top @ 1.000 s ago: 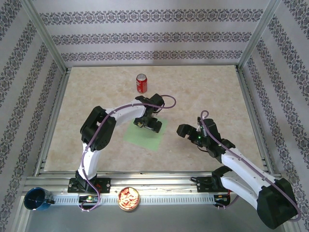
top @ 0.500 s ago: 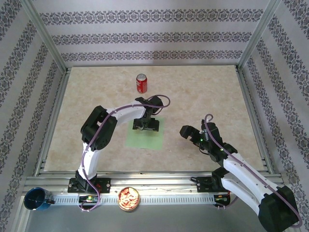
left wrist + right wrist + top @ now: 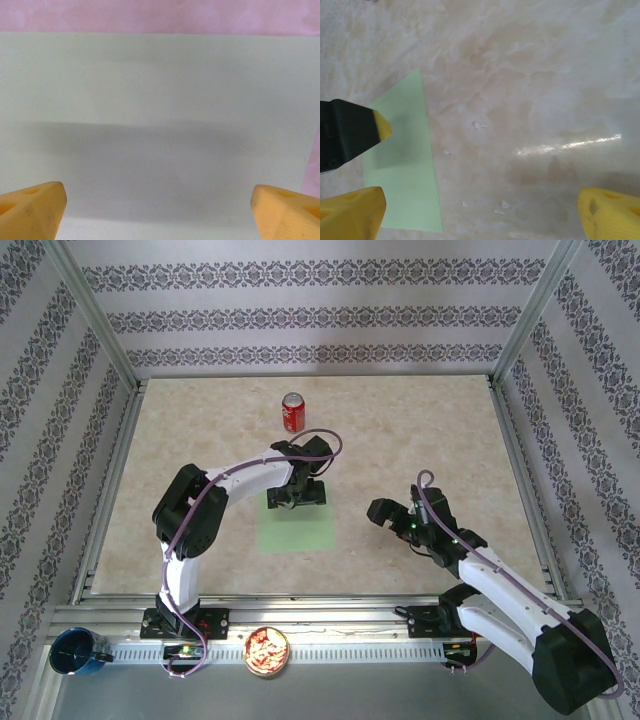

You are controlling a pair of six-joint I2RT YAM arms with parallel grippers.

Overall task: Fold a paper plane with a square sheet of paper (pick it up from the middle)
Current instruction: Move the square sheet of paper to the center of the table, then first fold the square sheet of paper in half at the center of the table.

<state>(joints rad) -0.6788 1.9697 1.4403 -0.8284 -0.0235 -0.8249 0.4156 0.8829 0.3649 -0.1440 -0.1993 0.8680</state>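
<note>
Top view: the square sheet of paper (image 3: 296, 532) lies flat mid-counter (image 3: 430, 430). The left fingers (image 3: 298, 496) are spread over its far edge, and the right fingers (image 3: 381, 512) are spread too, just off its right edge. A can (image 3: 292, 412) sits nearer the far edge. Left wrist: the paper fills the gap between the wide-apart fingers (image 3: 32, 207). Right wrist: the paper lies by one fingertip (image 3: 350, 210), with bare counter beyond.

The beige marbled counter (image 3: 420, 440) carries a light-green square sheet of paper (image 3: 296, 533) lying flat near its middle; a red can (image 3: 292, 412) stands upright farther back, apart from the sheet.
</note>
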